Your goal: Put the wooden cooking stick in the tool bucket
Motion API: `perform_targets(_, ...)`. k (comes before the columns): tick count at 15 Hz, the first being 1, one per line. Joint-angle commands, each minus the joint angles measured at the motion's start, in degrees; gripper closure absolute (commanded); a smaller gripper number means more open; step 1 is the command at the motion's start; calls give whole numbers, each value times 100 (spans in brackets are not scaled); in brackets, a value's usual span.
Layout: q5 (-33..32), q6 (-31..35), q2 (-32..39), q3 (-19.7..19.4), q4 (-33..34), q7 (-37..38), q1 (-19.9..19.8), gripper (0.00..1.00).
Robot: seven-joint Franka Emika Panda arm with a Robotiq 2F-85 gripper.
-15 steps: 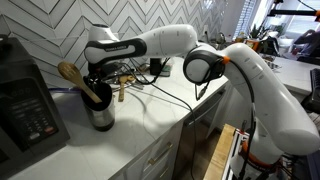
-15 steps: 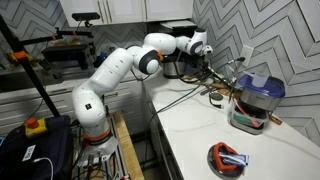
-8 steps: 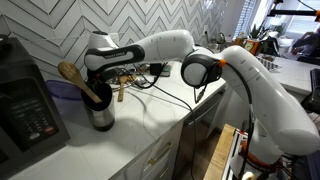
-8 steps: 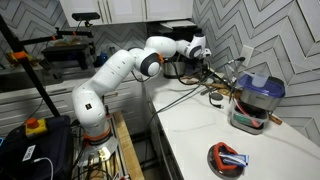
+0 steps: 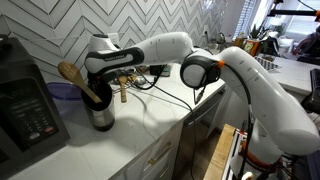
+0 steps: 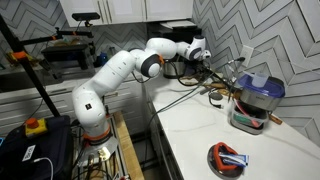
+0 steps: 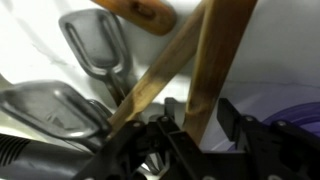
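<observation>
The tool bucket (image 5: 102, 113) is a shiny metal cylinder that stands on the white counter in an exterior view. A round-headed wooden spoon (image 5: 71, 73) leans out of it to the left. My gripper (image 5: 101, 82) is down behind the bucket. In the wrist view my gripper (image 7: 203, 113) is closing on the wooden cooking stick (image 7: 216, 60), whose handle runs steeply up between the jaws. A second wooden handle (image 7: 155, 78) crosses diagonally beside it, with metal spoons (image 7: 95, 45) behind. The stick's head is out of view. My gripper also shows in an exterior view (image 6: 200, 62), where the bucket shows to its left.
A black appliance (image 5: 25, 105) stands left of the bucket, with a low purple bowl (image 5: 60, 90) behind. A short light tan handle (image 5: 122, 93) stands just right of the bucket. A blue-lidded container (image 6: 257, 100) and a red item (image 6: 228, 157) sit further along the counter.
The arm has shifted slightly left and down behind the bucket. The gripper is closing on the stick.
</observation>
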Motion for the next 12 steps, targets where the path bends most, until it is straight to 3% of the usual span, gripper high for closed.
perform_targets(1, 56, 51, 97, 64, 71, -106, -48, 82)
perform_targets(3, 18, 39, -17, 20, -11, -33, -31, 98)
perform_targets(5, -5, 2, -229, -32, -180, 105, -13, 94)
perform_targets(7, -13, -87, -520, -76, -425, 197, -37, 100)
perform_targets(9, 73, -230, -890, -60, -764, 233, -141, 98)
perform_targets(12, 208, -349, -1572, -3, -1540, 166, -380, 98)
